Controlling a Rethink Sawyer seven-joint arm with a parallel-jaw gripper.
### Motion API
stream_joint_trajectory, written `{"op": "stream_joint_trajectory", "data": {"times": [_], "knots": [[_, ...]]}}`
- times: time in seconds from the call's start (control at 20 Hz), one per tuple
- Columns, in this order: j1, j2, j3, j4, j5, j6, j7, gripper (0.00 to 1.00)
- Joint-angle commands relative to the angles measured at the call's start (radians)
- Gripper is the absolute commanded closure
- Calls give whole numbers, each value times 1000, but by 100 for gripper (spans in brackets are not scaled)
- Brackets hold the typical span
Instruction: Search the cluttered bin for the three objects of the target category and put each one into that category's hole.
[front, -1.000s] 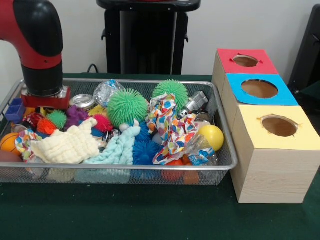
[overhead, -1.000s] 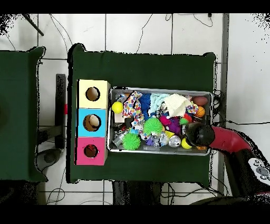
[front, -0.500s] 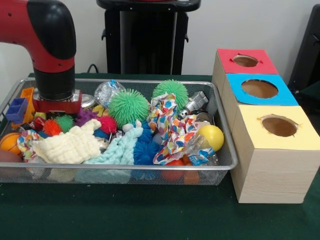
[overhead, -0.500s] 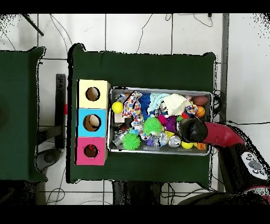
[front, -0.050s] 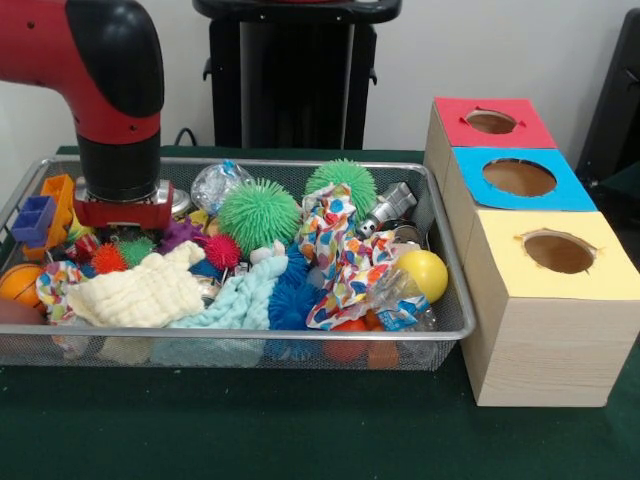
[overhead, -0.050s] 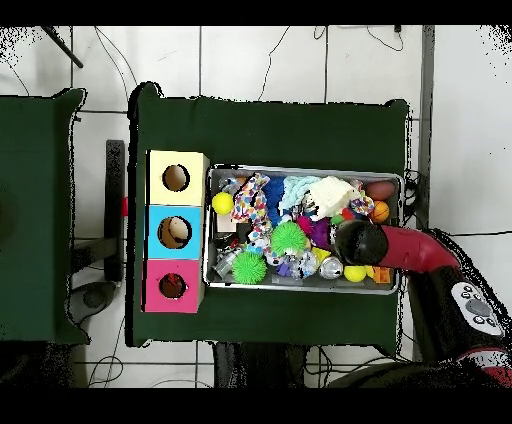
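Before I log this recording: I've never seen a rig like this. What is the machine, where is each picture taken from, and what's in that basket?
The red and black thing is a robot arm. One picture looks across the table at it; the other looks straight down from above. On the green table stands a wire mesh bin full of mixed small things: spiky rubber balls, such as the big green one, a cream cloth, a patterned cloth, a yellow ball, crumpled cans. Beside it is a wooden box with three holes, topped red, blue and yellow. The arm's lower end hangs over the bin's clutter; its gripper is hidden, so whether it holds anything cannot be told.
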Motion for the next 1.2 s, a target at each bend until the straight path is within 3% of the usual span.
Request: {"op": "stream_joint_trajectory", "data": {"times": [0.05, 0.3, 0.5, 0.75, 1.05, 1.2], "knots": [[59, 22, 152, -1, 74, -65, 92, 0], [30, -56, 147, 100, 71, -59, 76, 0], [-27, -102, 152, 204, 59, -110, 75, 0], [-65, -146, 67, 305, 11, -213, 137, 0], [-163, -248, -6, 480, 19, -314, 204, 0], [-174, -275, -41, 502, 36, -265, 183, 0]]}}
